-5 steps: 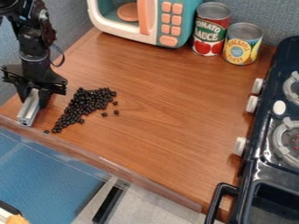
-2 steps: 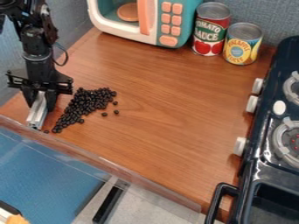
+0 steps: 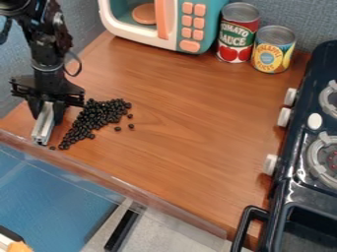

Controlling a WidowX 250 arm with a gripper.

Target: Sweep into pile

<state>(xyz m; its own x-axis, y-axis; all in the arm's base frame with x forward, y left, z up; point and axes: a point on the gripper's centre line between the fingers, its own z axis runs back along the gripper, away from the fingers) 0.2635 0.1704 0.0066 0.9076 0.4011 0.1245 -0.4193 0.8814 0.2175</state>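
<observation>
At the left of the counter hangs the black gripper (image 3: 47, 108), shut on a silver metal bar (image 3: 43, 126) that points toward the front edge and is low at the counter surface. Just right of the bar lies a slanting patch of small black beans (image 3: 99, 116), wider at its upper right and narrowing toward the front edge. Several beans lie loose: a few off the patch's right side, and one (image 3: 52, 147) near the bar's lower end.
A toy microwave (image 3: 178, 22) stands at the back, with a red can (image 3: 237, 33) and a yellow-blue can (image 3: 272, 49) beside it. The toy stove (image 3: 297, 147) lines the right side. A clear strip (image 3: 125, 188) runs along the front edge.
The gripper and its bar have shifted right, closer to the beans, mostly between the two earlier frames and only slightly since. The beans look unmoved.
</observation>
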